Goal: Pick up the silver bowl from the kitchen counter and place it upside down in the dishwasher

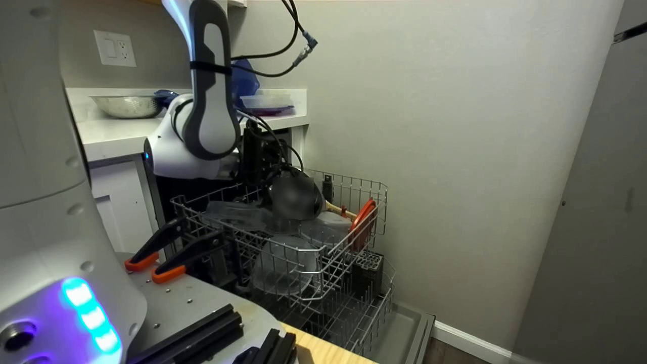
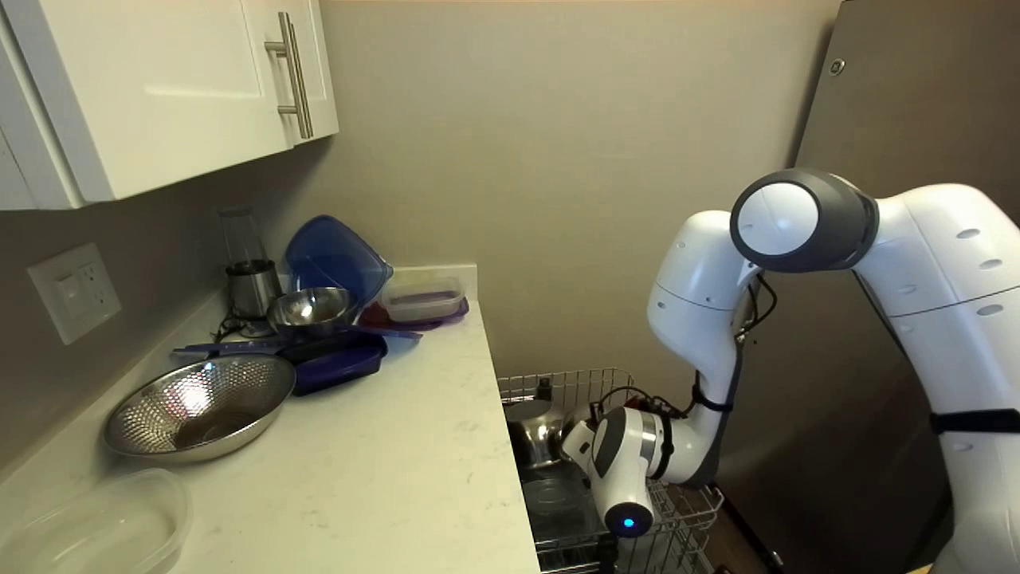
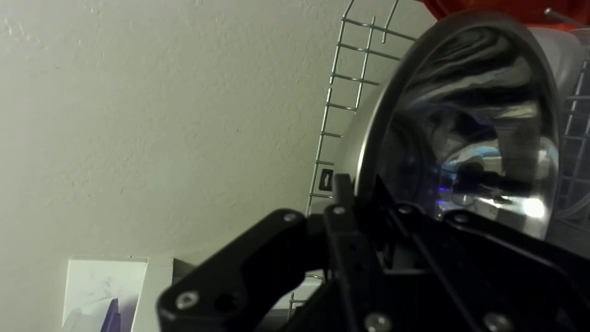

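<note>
The silver bowl (image 3: 461, 115) is shiny and dark inside, its hollow side toward the wrist camera. My gripper (image 3: 362, 193) is shut on the bowl's rim, one finger on the outer wall and one inside. In both exterior views the bowl (image 1: 295, 199) is at the dishwasher's pulled-out upper rack (image 1: 303, 250); whether it rests on the rack or hangs just above it I cannot tell. The bowl (image 2: 546, 438) is partly covered by my arm in an exterior view, where the fingertips are hidden. The kitchen counter (image 2: 382, 478) lies beside the dishwasher.
Clear containers (image 1: 235, 215) and a red-orange lid (image 1: 365, 217) occupy the upper rack. The lower rack (image 1: 343, 313) is also out. A wall (image 1: 455, 151) runs close beside the racks. On the counter are a colander (image 2: 199, 410), another silver bowl (image 2: 311, 311) and blue containers (image 2: 339, 367).
</note>
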Motion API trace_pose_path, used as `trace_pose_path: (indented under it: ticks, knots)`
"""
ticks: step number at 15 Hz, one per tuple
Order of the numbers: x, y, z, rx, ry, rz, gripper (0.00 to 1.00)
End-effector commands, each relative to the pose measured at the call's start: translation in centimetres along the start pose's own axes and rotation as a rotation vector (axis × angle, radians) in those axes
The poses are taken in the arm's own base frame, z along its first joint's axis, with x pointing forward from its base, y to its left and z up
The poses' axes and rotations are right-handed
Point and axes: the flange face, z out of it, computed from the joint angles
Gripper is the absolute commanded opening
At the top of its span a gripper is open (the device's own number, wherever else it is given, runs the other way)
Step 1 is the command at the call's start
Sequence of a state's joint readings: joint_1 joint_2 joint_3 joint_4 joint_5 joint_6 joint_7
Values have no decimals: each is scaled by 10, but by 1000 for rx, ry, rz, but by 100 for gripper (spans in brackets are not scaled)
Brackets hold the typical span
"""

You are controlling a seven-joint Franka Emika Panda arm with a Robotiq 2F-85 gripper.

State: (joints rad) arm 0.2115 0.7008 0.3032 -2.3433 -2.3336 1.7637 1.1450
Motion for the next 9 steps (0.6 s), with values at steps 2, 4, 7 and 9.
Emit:
trace_pose_path:
  ticks: [2,4,7,9]
  knots:
    - [0,-6,-8,63,-49,-6,3]
    - [1,-6,-10,70,-56,-5,3]
    - [6,-5,-14,89,-24,-16,5]
    - [11,-6,-21,135,56,-38,37]
